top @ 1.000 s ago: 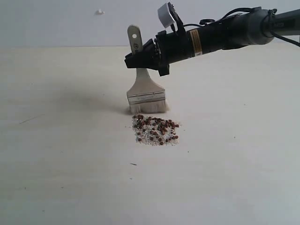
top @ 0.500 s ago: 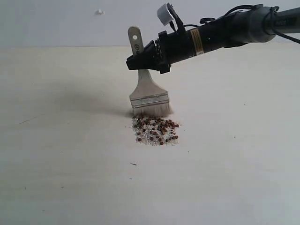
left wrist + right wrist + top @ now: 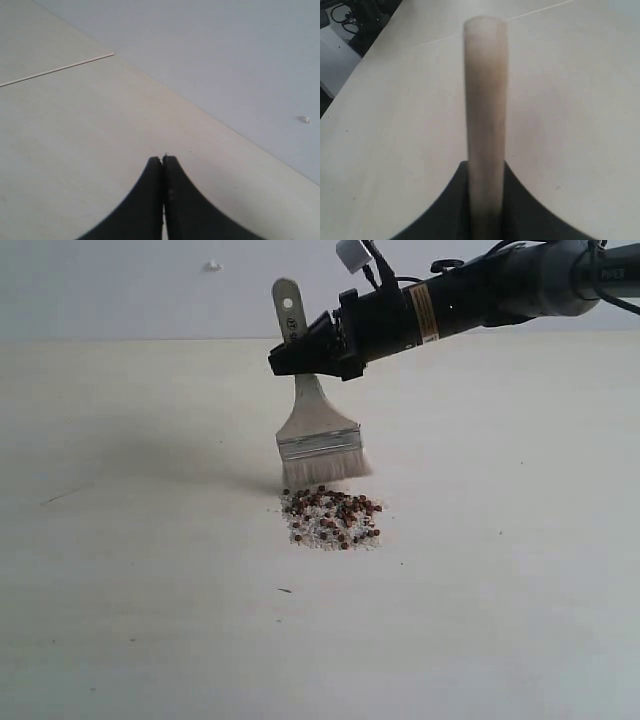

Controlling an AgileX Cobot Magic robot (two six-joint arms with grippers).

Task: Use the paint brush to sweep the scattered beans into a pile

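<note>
The paint brush (image 3: 315, 435) stands nearly upright, pale handle up, silver ferrule and off-white bristles down. My right gripper (image 3: 300, 355) is shut on its handle; in the right wrist view the handle (image 3: 485, 115) runs out from between the black fingers (image 3: 451, 210). The bristle tips hover just behind the pile (image 3: 332, 518), a compact heap of dark reddish-brown beans and whitish grains on the pale table (image 3: 150, 540). My left gripper (image 3: 163, 159) is shut with nothing in it, over bare table, and does not show in the exterior view.
A pale wall (image 3: 120, 290) rises behind the table's far edge, with a small white mark (image 3: 212, 265) on it. A thin seam (image 3: 60, 67) crosses the tabletop in the left wrist view. A tiny dark speck (image 3: 285, 590) lies in front of the pile.
The right gripper has risen with the brush. The bristles have lifted off the table at the pile's far edge. The pile looks unchanged.
</note>
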